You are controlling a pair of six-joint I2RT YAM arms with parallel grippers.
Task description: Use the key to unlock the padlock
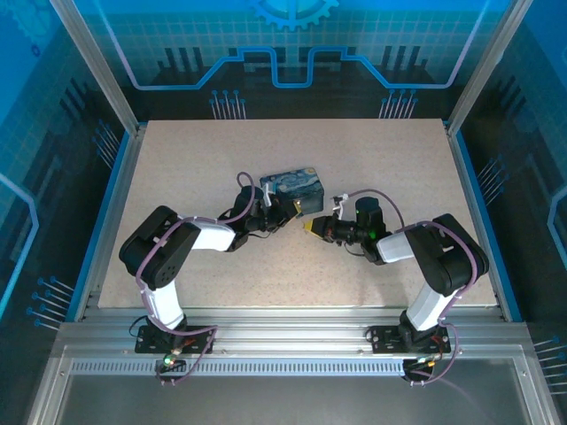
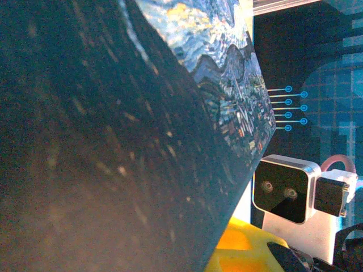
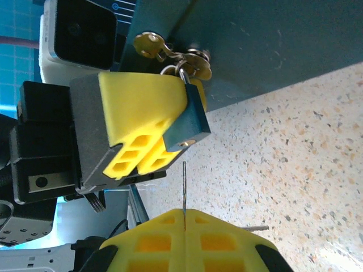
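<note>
Padlock (image 3: 190,122) is not yet unlocked: above the tabletop (image 3: 295,170), it hangs from the starry tin (image 3: 272,45) by the hasp (image 3: 195,59), body clamped in the left jaws. The right jaws pinch the key (image 3: 184,187), tip just short of the keyhole (image 3: 182,144). Inserting and turning remain.

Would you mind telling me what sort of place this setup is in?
Probably an enclosed robot test cell: aluminium frame posts, blue circuit-print wall panels, and a speckled tabletop.
</note>
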